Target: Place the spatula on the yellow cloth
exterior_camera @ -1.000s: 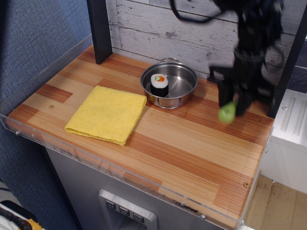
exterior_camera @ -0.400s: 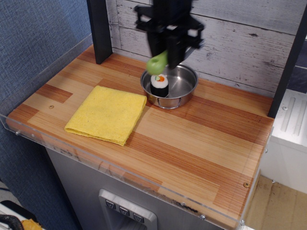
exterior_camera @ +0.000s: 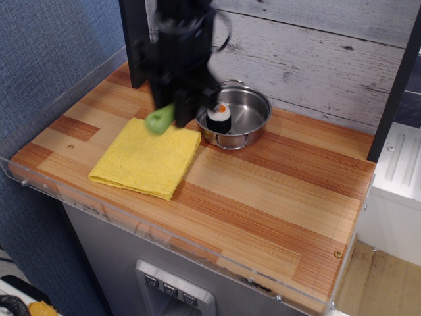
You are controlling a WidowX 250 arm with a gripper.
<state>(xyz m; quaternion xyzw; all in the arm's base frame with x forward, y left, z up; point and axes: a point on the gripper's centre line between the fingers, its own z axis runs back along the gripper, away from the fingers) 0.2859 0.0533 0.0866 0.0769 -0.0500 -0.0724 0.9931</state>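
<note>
One thing in hand: the spatula [exterior_camera: 160, 120], lime-green handle end poking out below my gripper [exterior_camera: 179, 108]; the blade is hidden up in the black blur of the arm.
Jaws: closed on the spatula as far as I can judge, though motion blur hides the actual gap.
Where it is: in the air, just over the far edge of the yellow cloth [exterior_camera: 146, 157], not touching it as far as I can see.
How it'll handle: looks like a light, stiff plastic toy. The chunky handle is probably a bit slick, so holding it near the neck seems safest.
Landing spot: cloth is soft and folded, so it should cushion the drop and stop any sliding.
Neighbours: steel pan [exterior_camera: 234, 116] with a sushi roll [exterior_camera: 219, 117] sits just right of me, close to the cloth's far-right corner. Dark post [exterior_camera: 136, 39] stands right behind.
Open room: plenty of bare table [exterior_camera: 276, 191] to the near right; clear guard rim [exterior_camera: 164, 234] runs along the near edge.
</note>
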